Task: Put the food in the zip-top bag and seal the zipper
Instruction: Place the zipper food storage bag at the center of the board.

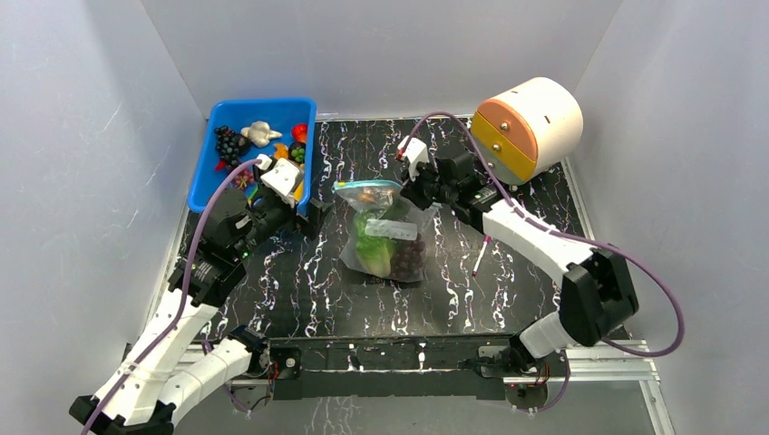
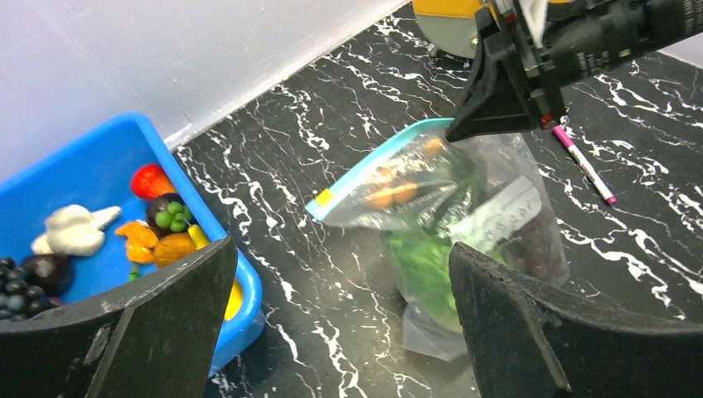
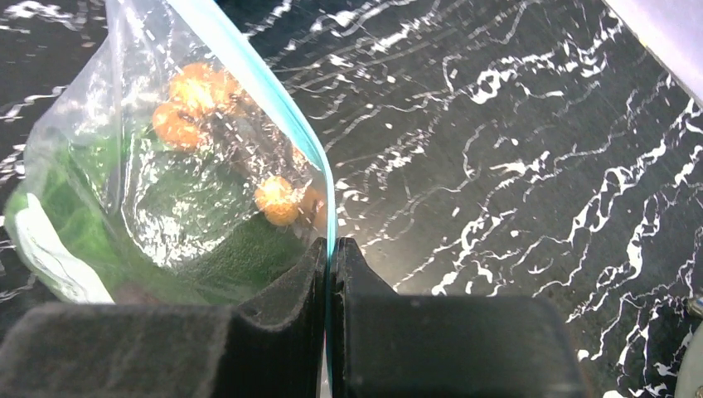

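Clear crinkly plastic of the zip-top bag (image 1: 385,237) sits near the centre of the black marbled worktop (image 1: 508,299), with its mouth end toward 12 o'clock in the top view. Contents seen through the film: lettuce head (image 1: 370,243) at the bag's 8 o'clock, grape bunch (image 1: 409,259) at its 5 o'clock, and orange-brown pieces (image 3: 278,201) up by the mouth. Loading looks done for these items. The right tool (image 3: 330,253) is pinched fully closed on the zipper (image 2: 377,166) at the strip's 3 o'clock end, and its wrist view shows the teal edge running straight into the closed fingers. The left tool (image 1: 315,217) is spread wide and holds nothing. It sits at the bag's 9 o'clock, just beside the blue bin (image 1: 204,181), and is apart from the plastic. Seal status: near the right tool the strip looks pressed flat, but from above the mouth reads as a shallow oval, so I cannot tell whether the whole length is locked. My judgement is that the fill step is complete and that running or confirming the seal toward the 9 o'clock end is what is left. The bin at 10 o'clock of the worktop holds loose toy foods (image 1: 245,140); I cannot tell whether any of them belong to this load. A pink pen (image 1: 481,256) lies at the bag's 3 o'clock, and a round drawer unit (image 1: 535,127) is at 2 o'clock. Neither one touches the bag.
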Robot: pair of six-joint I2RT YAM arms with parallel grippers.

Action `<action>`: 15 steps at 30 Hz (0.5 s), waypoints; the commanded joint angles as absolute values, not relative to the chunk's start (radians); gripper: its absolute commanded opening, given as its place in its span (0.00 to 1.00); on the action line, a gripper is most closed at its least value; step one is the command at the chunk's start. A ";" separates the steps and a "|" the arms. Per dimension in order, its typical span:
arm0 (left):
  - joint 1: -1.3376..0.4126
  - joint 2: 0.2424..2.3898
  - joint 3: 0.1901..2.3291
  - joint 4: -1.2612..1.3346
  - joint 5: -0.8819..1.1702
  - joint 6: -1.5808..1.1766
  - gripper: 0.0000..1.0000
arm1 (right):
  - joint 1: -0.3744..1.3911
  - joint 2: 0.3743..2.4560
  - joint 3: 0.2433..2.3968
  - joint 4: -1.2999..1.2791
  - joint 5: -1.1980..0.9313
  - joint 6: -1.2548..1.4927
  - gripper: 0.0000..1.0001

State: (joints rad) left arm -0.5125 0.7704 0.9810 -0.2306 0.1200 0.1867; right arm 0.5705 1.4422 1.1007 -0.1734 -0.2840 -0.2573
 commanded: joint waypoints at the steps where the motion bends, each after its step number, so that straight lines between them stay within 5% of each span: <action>1: -0.511 0.786 0.958 -0.181 0.067 0.057 0.98 | 0.503 1.516 1.174 -0.066 -0.331 -0.288 0.00; 6: -0.511 0.788 0.936 -0.172 0.012 -0.015 0.98 | 0.482 1.592 1.286 -0.126 -0.301 -0.243 0.15; 15: -0.511 0.838 0.973 -0.259 -0.109 -0.159 0.98 | 0.483 1.439 1.254 -0.182 -0.267 -0.004 0.69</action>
